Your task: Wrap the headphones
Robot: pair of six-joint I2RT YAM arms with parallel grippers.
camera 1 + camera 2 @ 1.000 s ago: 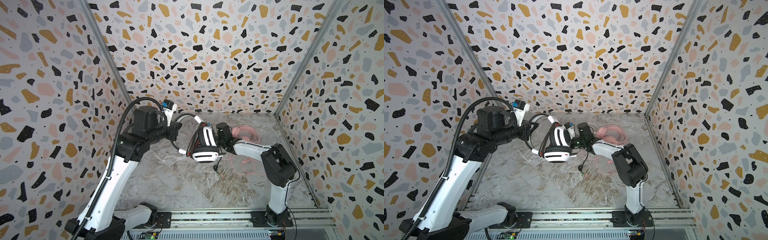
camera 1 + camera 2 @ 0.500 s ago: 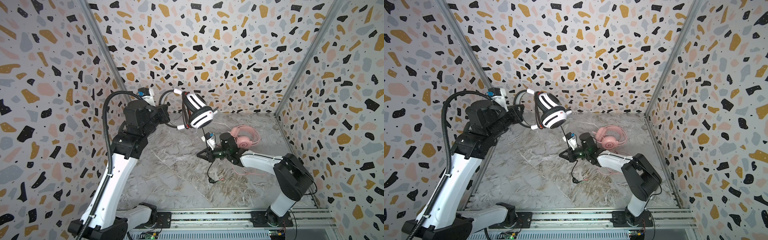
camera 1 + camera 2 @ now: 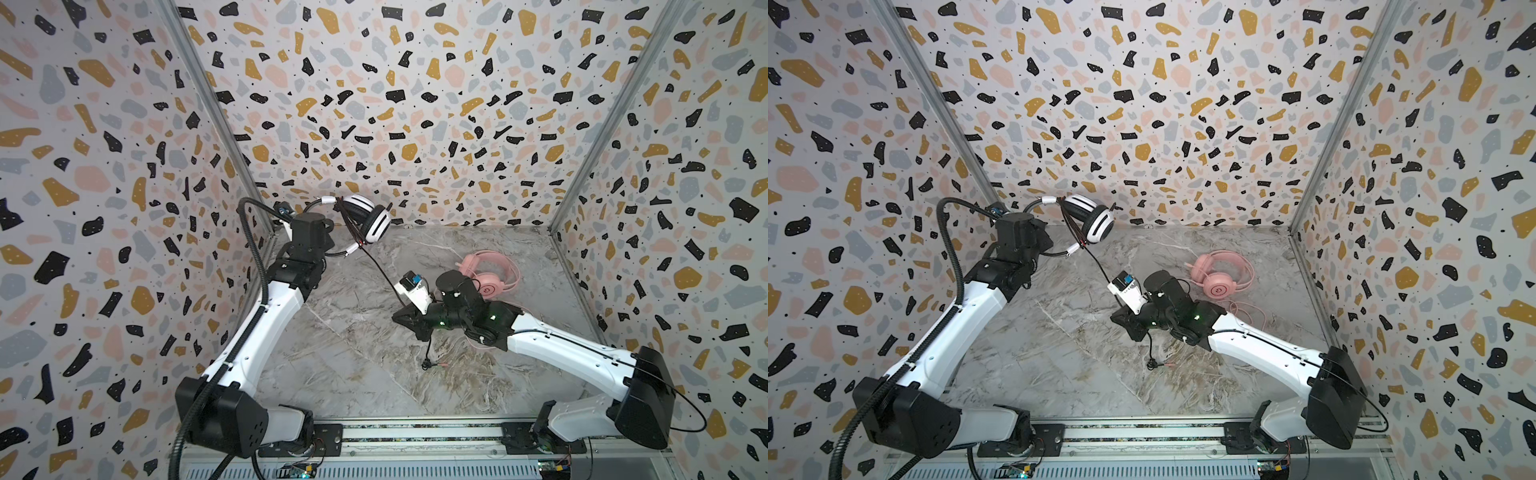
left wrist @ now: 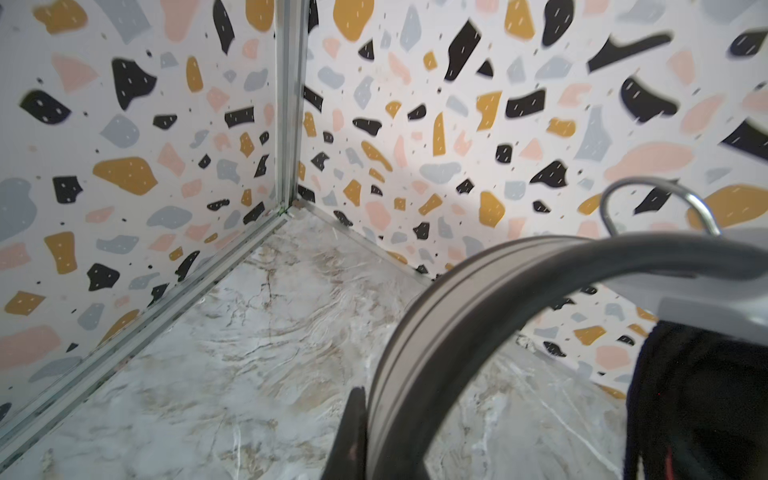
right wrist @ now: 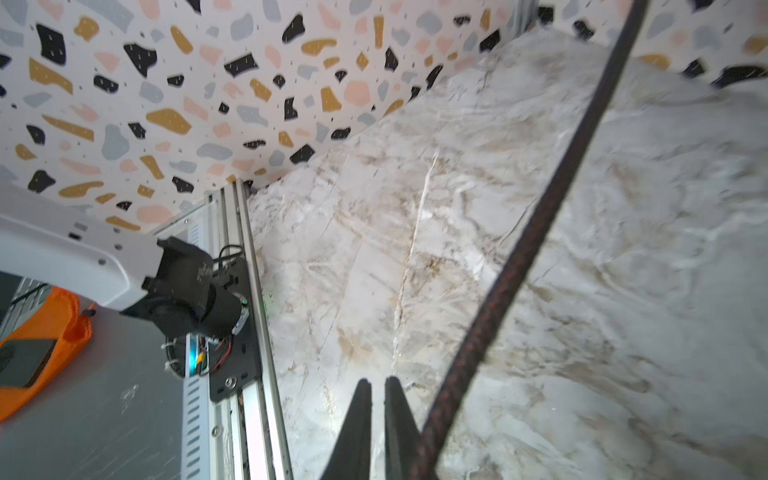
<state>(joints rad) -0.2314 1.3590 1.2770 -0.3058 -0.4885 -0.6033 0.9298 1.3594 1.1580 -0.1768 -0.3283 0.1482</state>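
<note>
The white-and-black headphones (image 3: 368,218) (image 3: 1090,220) hang in the air near the back left corner. My left gripper (image 4: 384,411) is shut on their grey headband (image 4: 478,291). Their thin black cable (image 3: 378,270) (image 5: 540,220) runs taut down to my right gripper (image 3: 405,318) (image 5: 376,380), over the middle of the table. Its fingers stand shut to a thin slit with the cable passing close along one of them. Past the gripper the cable hangs slack to its plug (image 3: 426,365). The pink headphones (image 3: 490,276) (image 3: 1221,276) lie flat behind the right arm.
Patterned walls close in the left, back and right sides. The pink cable (image 3: 1254,311) loops on the table beside the right forearm. A metal rail (image 3: 415,432) carrying both arm bases runs along the front edge. The left arm's base (image 5: 187,291) shows in the right wrist view.
The left arm has carried the white-and-black headphones from over the middle of the table down toward the back left corner. The right gripper has risen toward the front and closed, and the cable is drawn straight.
</note>
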